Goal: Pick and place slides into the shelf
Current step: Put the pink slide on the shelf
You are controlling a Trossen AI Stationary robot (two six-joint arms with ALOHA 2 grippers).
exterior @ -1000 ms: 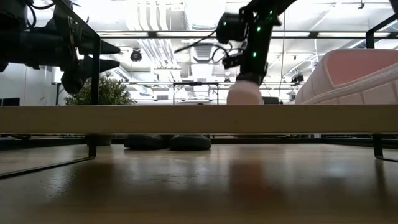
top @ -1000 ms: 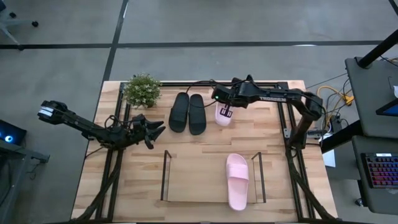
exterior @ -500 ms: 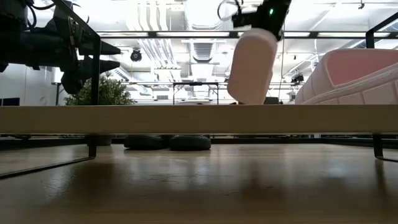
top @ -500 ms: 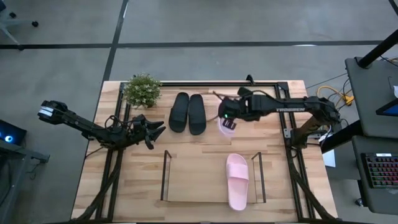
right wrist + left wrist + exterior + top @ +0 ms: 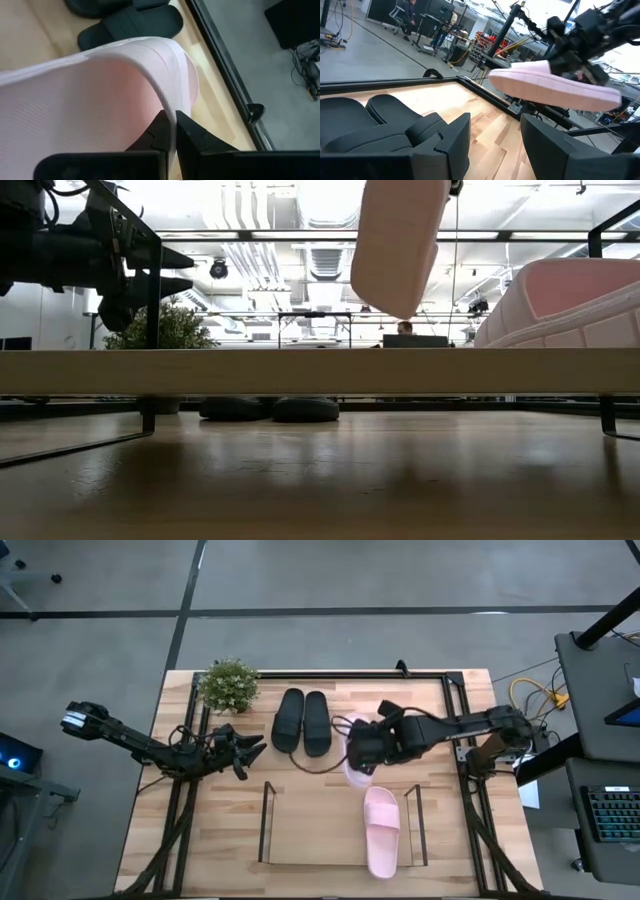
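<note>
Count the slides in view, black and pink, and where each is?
4. Two black slides lie side by side on the table beside the potted plant. One pink slide sits on the shelf. The other pink slide is held aloft by the right gripper.

Right arm reaches left across table centre, right gripper (image 5: 366, 748) clamped, raised. Left arm raised at left side, left gripper (image 5: 250, 752) fingers parted, idle.

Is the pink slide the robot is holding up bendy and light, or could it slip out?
Probably light: the right gripper, shut on just the strap's thin edge, holds the whole pink slide in the air. The sole looks fairly stiff, staying straight without drooping. With such a small pinch it could swing or slip.
</note>
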